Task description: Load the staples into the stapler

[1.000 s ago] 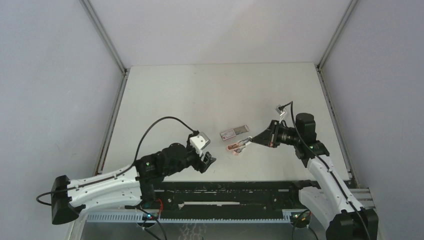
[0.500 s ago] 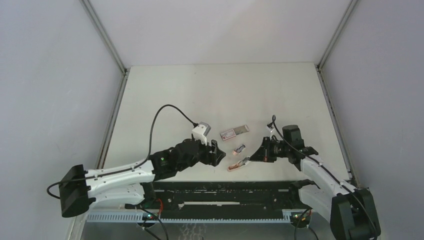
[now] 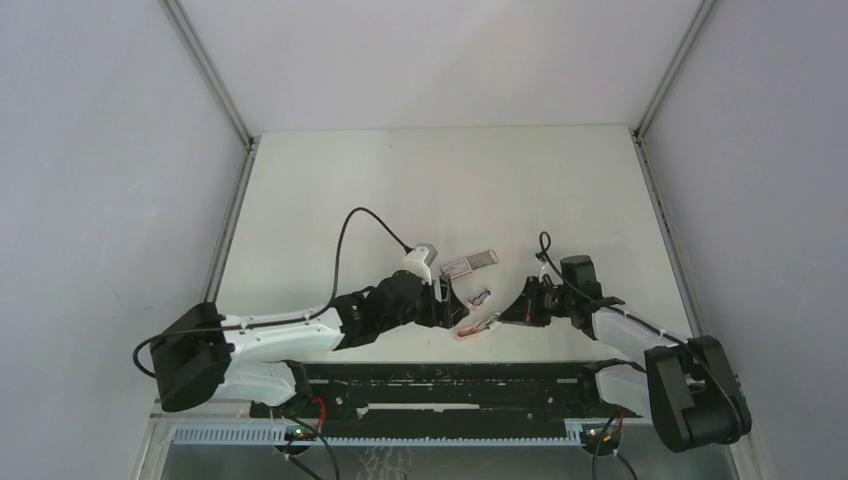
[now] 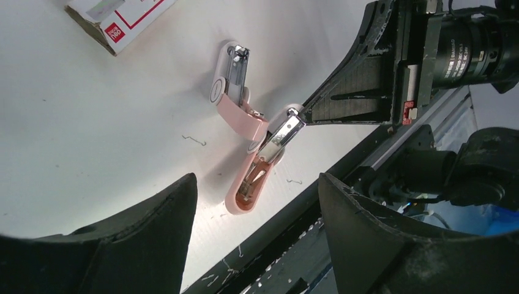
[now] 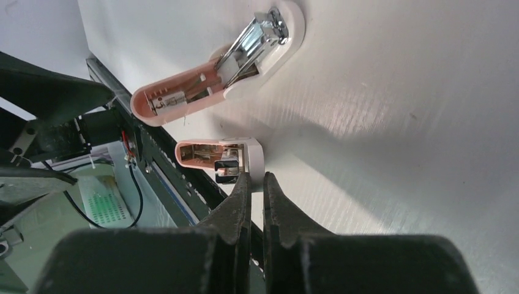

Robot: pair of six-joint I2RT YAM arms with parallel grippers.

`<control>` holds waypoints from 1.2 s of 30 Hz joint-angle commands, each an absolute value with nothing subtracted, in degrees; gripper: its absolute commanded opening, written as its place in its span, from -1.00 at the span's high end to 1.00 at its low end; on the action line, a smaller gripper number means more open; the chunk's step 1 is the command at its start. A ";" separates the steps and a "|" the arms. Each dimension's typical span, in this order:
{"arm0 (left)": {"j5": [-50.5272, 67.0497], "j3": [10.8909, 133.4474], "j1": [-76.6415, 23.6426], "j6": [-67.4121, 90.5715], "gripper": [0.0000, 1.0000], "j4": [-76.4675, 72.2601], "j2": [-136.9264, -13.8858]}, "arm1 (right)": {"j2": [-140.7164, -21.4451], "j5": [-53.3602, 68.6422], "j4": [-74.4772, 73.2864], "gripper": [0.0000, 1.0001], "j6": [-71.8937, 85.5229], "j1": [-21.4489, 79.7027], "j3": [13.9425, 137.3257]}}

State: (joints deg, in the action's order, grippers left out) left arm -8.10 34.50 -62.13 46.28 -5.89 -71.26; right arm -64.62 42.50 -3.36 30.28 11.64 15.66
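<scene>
Two small pink staplers lie hinged open near the table's front edge. My right gripper (image 3: 501,318) (image 5: 256,177) is shut on the white end of the nearer stapler (image 3: 472,329) (image 5: 205,153) (image 4: 248,187), whose metal magazine stands up. The other stapler (image 3: 481,296) (image 4: 229,92) (image 5: 245,55) lies free just behind it. My left gripper (image 3: 452,303) (image 4: 256,184) is open and empty, hovering just left of both staplers. The flat pinkish staples box (image 3: 467,265) (image 4: 116,18) lies behind them; no loose strip of staples shows.
Single loose staples (image 4: 194,139) are scattered on the table near its front edge. The black rail (image 3: 450,372) runs along that edge right below the staplers. Grey walls enclose the table on three sides.
My right gripper pulled one stapler toward the front edge, apart from the other. My left arm stretched right to the staplers, its jaws opening a little wider.
</scene>
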 commanded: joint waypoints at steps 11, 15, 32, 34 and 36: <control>-5.82 38.78 -58.77 51.86 -0.52 -16.61 -83.10 | -71.19 33.94 4.19 0.98 34.83 10.63 15.96; -5.62 38.47 -58.63 51.06 -0.54 -17.79 -82.53 | -70.98 33.26 3.85 0.65 35.31 10.56 15.91; -5.17 37.92 -58.62 48.99 -0.56 -17.21 -80.49 | -59.23 26.14 -2.84 0.32 36.30 8.14 15.64; -4.59 38.29 -58.60 48.43 -0.56 -17.00 -81.03 | -60.22 26.54 -1.99 0.46 36.53 8.09 15.33; -4.26 38.85 -58.62 48.32 -0.56 -16.28 -81.79 | -61.30 26.94 -0.64 0.61 37.03 8.09 14.89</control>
State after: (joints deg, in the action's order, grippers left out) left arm -5.43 35.57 -58.94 49.93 -15.35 -82.21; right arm -60.03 27.44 -2.59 36.58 8.32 15.62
